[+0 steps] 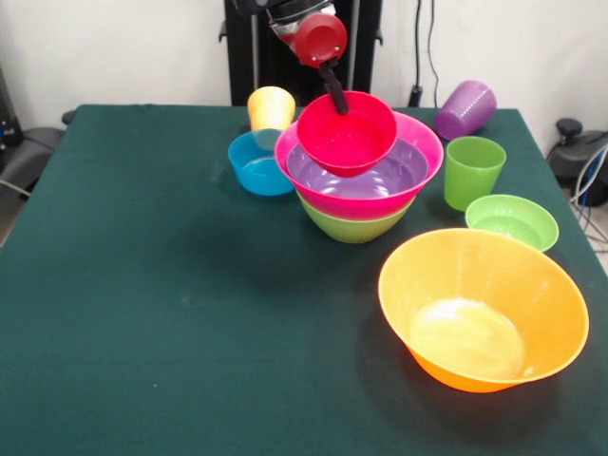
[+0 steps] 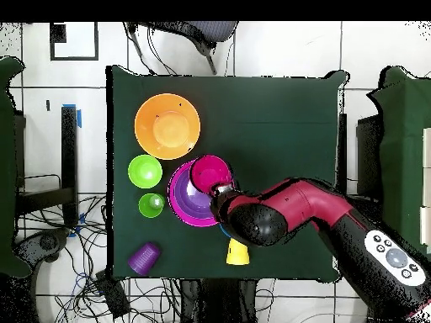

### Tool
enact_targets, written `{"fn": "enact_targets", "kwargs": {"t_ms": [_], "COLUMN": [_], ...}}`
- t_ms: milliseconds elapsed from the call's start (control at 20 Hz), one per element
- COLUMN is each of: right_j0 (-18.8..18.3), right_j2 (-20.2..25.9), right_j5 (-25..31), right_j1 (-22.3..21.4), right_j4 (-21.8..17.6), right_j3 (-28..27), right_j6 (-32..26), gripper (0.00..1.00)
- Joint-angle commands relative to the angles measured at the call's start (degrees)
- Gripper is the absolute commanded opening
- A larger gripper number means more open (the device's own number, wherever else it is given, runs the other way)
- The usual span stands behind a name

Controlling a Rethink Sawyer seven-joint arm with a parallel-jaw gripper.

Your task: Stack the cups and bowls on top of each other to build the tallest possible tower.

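My gripper [image 1: 334, 97] is shut on the far rim of the small red bowl [image 1: 348, 135] and holds it tilted just above the tower [image 1: 353, 195]. The tower is a medium green bowl [image 1: 351, 226] at the base, the large pink bowl [image 1: 418, 133] in it, and the purple bowl [image 1: 366, 180] inside that. In the overhead view the red bowl [image 2: 210, 172] overlaps the pink bowl [image 2: 183, 200], with my gripper [image 2: 220, 192] at its rim. The yellow cup [image 1: 271, 107] lies on its side and the blue bowl [image 1: 256, 166] stands beside the tower.
The large orange bowl [image 1: 483, 309] sits near the front right. A light green bowl [image 1: 513, 220] and an upright green cup [image 1: 472, 171] stand right of the tower. The purple cup [image 1: 465, 108] lies on its side at the far right.
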Motion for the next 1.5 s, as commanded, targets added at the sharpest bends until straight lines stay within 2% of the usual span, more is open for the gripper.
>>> {"fn": "enact_targets", "kwargs": {"t_ms": [50, 200, 400, 700, 950, 1500], "right_j0": [2.0, 0.2, -2.1, -1.8, -2.8, -3.0], "right_j2": [-5.6, -3.0, 0.1, -2.2, 0.4, 1.2], "right_j5": [6.3, 4.9, 2.3, 1.8, -1.4, -7.2], "right_j1": [2.1, 0.4, 1.2, 3.1, 2.4, 6.5], "right_j4": [-4.9, -3.3, -2.6, -5.9, -5.5, -7.4], "right_j3": [2.7, 4.8, 6.4, 7.3, 9.6, 9.4], "right_j6": [-6.7, -6.6, -7.3, -7.4, -4.9, -4.0], "gripper": [0.00, 0.00, 0.00, 0.00, 0.00, 0.00]}}
